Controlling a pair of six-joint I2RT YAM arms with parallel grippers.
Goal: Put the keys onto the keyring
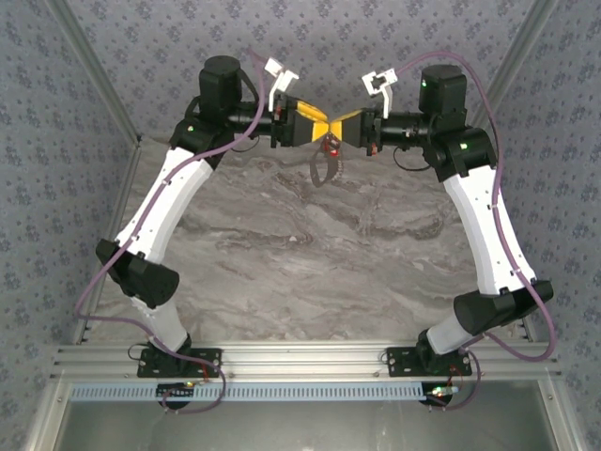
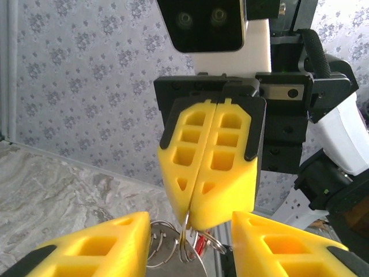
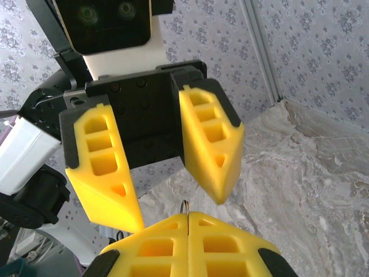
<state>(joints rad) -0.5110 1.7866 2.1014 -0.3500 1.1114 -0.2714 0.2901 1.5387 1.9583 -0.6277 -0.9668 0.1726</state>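
Note:
Both grippers meet in mid-air over the far middle of the table. My right gripper (image 3: 187,218) is shut on a thin metal keyring (image 3: 185,206), whose edge sticks up between its pads. In the left wrist view the keyring (image 2: 185,231) hangs from those shut yellow fingers (image 2: 225,173), with a small red key (image 2: 200,242) among the wire loops below. My left gripper (image 2: 191,218) stands open, one finger on each side of the right gripper's tip, touching nothing that I can see. From above, the grey loop (image 1: 324,171) and red key (image 1: 331,146) dangle under the joined grippers.
The marble tabletop (image 1: 310,272) lies well below the grippers. Patterned walls close in the back and sides. An aluminium rail (image 1: 300,357) with both arm bases runs along the near edge. A flat grey strap loop (image 2: 173,259) hangs with the rings.

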